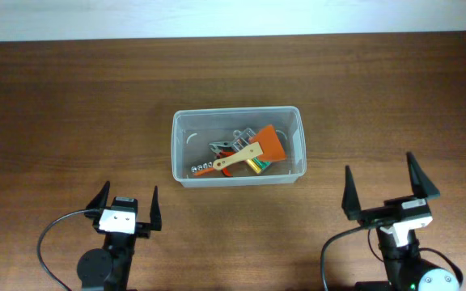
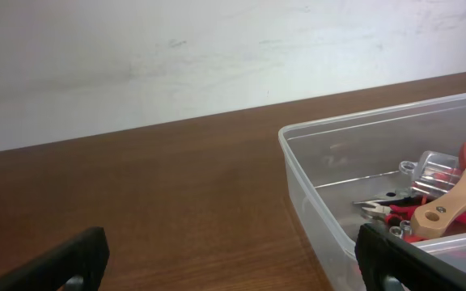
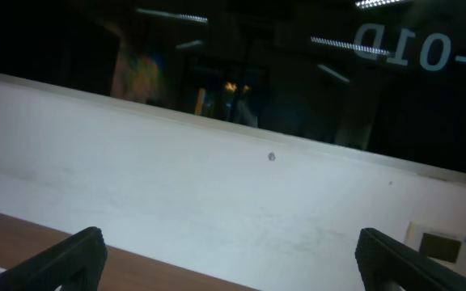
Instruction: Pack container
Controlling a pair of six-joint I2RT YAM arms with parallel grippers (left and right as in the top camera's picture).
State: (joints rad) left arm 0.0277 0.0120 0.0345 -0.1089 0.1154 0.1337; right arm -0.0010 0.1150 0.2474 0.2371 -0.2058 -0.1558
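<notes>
Currently, one container [image 1: 181, 153] sits at the centre of the table [image 1: 71, 121], holding one wooden-handled orange tool [image 1: 253, 151] among others. Two grippers, left [image 1: 129, 192] and right [image 1: 379, 168], stand released and empty, well apart from it.

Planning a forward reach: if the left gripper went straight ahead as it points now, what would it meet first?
Likely nothing: the left gripper aims just left of the container, over bare table. Its right finger passes close, so grazing the container's wall is possible.

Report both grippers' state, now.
left gripper: open, holding nothing.
right gripper: open, holding nothing.
</notes>
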